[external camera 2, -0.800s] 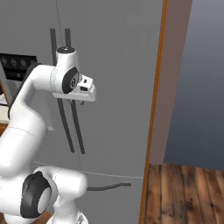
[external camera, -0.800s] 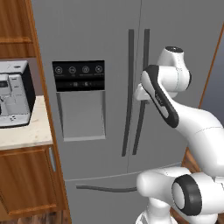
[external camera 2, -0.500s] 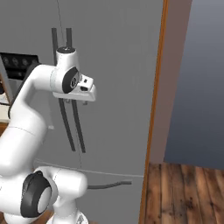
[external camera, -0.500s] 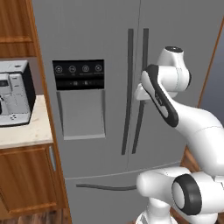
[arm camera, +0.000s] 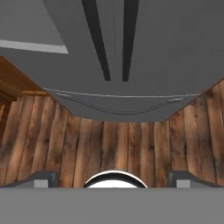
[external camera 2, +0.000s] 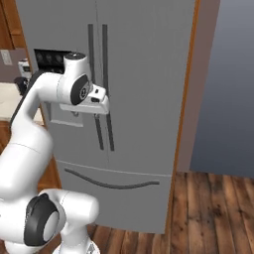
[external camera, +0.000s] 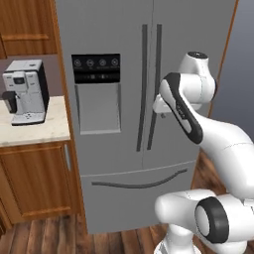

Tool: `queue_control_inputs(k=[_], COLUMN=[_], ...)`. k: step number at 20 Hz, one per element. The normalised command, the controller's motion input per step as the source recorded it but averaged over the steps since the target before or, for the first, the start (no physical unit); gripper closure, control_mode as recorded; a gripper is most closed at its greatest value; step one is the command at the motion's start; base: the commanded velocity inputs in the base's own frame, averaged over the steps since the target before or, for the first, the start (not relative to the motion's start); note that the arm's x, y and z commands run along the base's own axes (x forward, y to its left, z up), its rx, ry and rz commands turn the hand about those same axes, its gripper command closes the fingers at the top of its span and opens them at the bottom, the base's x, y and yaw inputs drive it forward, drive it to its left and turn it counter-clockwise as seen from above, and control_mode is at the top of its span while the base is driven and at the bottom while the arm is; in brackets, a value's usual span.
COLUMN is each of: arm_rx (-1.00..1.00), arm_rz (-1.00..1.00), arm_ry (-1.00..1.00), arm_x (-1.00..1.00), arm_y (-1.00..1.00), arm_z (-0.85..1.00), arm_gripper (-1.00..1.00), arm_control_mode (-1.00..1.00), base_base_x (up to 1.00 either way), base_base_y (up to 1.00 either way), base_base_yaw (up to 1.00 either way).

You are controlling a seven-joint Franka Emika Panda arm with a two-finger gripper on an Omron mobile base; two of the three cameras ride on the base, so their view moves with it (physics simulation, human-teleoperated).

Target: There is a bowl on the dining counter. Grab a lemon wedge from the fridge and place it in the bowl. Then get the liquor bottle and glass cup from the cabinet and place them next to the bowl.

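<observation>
The fridge (external camera: 114, 129) stands shut straight ahead, grey steel with two dark bar handles (external camera: 150, 89) and a black dispenser panel (external camera: 95, 68). My gripper (external camera: 159, 111) hangs just in front of the right-hand door beside the handles and points down; it also shows in the right base view (external camera 2: 82, 111). In the hand view the gripper (arm camera: 113, 178) is open with nothing between its fingertips (arm camera: 41, 177), above the fridge's lower drawer (arm camera: 122, 103) and the floor. The bowl, dining counter, lemon wedge, liquor bottle and glass cup are out of view.
Left of the fridge a coffee machine (external camera: 25, 92) sits on a beige counter (external camera: 30, 134) over a wooden base unit (external camera: 34, 183), with a wooden wall cabinet (external camera: 27, 25) above. A wooden side panel (external camera 2: 186, 99) flanks the fridge's right; wooden floor (external camera 2: 213, 213) lies beyond.
The fridge looks smaller and farther off in both base views, so the base has moved back. The arm keeps its pose and the gripper stays open.
</observation>
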Motion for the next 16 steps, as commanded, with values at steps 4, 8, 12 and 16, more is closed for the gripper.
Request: queue_control_inputs(k=[4, 8, 12, 16], arm_rx=[0.00, 0.00, 0.00, 0.00], arm_rz=[0.00, 0.00, 0.00, 0.00], arm_ry=[0.00, -0.03, -0.20, -0.29], arm_x=[0.00, -0.04, -0.09, 0.06], arm_y=[0.00, 0.00, 0.00, 0.00], arm_z=[0.00, 0.00, 0.00, 0.09], arm_gripper=[-1.00, -1.00, -1.00, -1.00], arm_control_mode=[1.00, -1.00, -1.00, -1.00], base_base_x=[-0.43, -0.15, 0.00, 0.00], base_base_y=[0.21, 0.04, 0.00, 0.00], base_base_yaw=[0.00, 0.00, 0.00, 0.00])
